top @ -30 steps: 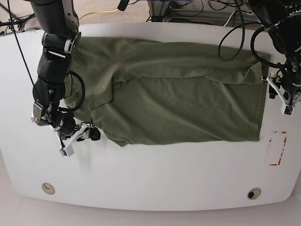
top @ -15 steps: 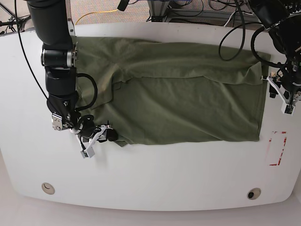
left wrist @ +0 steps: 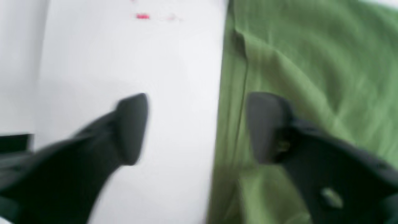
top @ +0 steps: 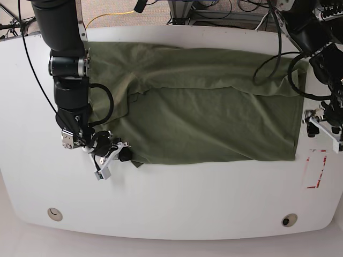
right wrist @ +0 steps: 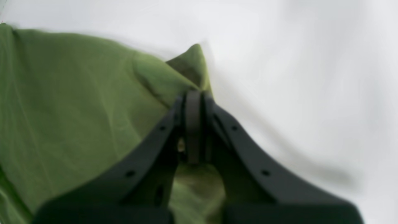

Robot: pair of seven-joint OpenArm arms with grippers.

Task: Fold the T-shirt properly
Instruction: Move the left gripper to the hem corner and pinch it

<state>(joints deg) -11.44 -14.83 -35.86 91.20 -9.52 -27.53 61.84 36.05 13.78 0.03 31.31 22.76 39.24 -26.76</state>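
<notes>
The table carries the T-shirt spread across its far half, one lengthwise fold already laid over the body. The right gripper is pressed together, pinching a cloth corner at the near sleeve end. The left gripper stands spread, straddling the hem edge, one finger over cloth, one over bare table. Judgement: the left should close on both layers at the hem before any lift, so the two ends rise level.
</notes>
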